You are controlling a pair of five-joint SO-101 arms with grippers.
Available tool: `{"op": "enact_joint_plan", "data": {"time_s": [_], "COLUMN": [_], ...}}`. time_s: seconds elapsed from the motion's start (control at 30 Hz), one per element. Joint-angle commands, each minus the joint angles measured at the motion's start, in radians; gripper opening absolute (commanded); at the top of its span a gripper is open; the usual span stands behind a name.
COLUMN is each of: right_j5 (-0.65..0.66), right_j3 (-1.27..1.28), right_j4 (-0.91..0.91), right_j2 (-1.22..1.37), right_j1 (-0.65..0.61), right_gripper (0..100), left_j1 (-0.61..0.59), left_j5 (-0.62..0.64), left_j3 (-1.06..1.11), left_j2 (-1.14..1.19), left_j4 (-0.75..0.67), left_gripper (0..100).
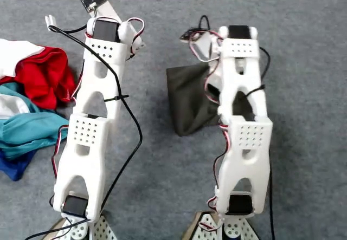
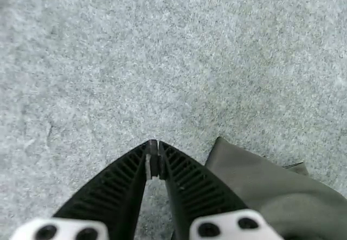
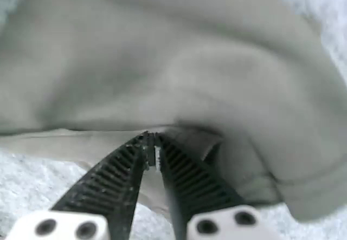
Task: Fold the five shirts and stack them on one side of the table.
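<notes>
a heap of shirts (image 1: pixel 32 104) lies at the left edge of the grey felt table (image 1: pixel 303 61), beside the left arm (image 1: pixel 89 131). the dark shirt (image 1: pixel 190 102) lies mid-table, partly covered by the right arm (image 1: pixel 244 137). the left gripper (image 2: pixel 153 156) is pressed together over bare felt beside that shirt's corner; the right gripper (image 3: pixel 152 148) is pressed together at a fold of it.

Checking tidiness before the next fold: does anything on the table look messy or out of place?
Yes. The dark shirt lies rumpled under the right arm, its edges askew, not a neat fold. By the table's left edge the red shirt, white shirt, teal shirt and blue shirt sit in a tangled heap, unfolded.
</notes>
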Motion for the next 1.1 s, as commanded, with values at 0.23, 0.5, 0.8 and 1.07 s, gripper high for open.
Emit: {"op": "enact_joint_plan", "data": {"time_s": [0.23, 0.5, 0.8, 1.07], "right_j5": [0.026, 0.025, -0.272, -0.402], "right_j3": [0.286, 0.426, 0.246, 0.315], "right_j4": [0.026, 0.020, 0.020, -0.002], "right_j2": [-0.217, -0.338, -0.507, -0.516], "right_j1": [0.189, 0.318, 0.288, 0.168], "right_gripper": [0.4, 0.4, 0.4, 0.5], "left_j1": [-0.008, -0.005, -0.003, -0.002], "left_j5": [-0.006, -0.006, -0.006, -0.008], "left_j3": [-0.060, -0.060, -0.060, -0.060], "left_j2": [-0.067, -0.067, -0.068, -0.068], "left_j4": [0.009, 0.009, 0.009, 0.009], "left_gripper": [2, 2, 2, 2]}}
